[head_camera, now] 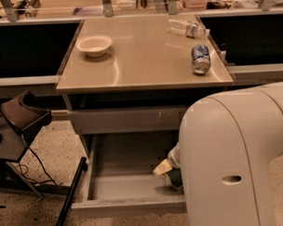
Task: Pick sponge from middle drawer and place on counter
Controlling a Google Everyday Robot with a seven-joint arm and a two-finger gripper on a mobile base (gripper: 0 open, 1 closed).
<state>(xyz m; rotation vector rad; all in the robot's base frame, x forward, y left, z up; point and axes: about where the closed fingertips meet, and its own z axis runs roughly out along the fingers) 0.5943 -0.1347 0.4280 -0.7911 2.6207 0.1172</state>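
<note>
The middle drawer (128,207) stands pulled open below the counter (144,59). The sponge (174,178) lies in the drawer's right part; only a dark green piece of it shows, the rest is hidden by my arm. My gripper (163,168) is down inside the drawer, right at the sponge's left edge. Whether it touches or holds the sponge does not show. The large white arm housing (231,153) covers the drawer's right side.
On the counter stand a white bowl (94,44) at the back left, a soda can (200,59) at the right, and a clear bottle (187,27) lying at the back right. A dark chair (21,118) and a black bar (67,196) stand left of the drawer.
</note>
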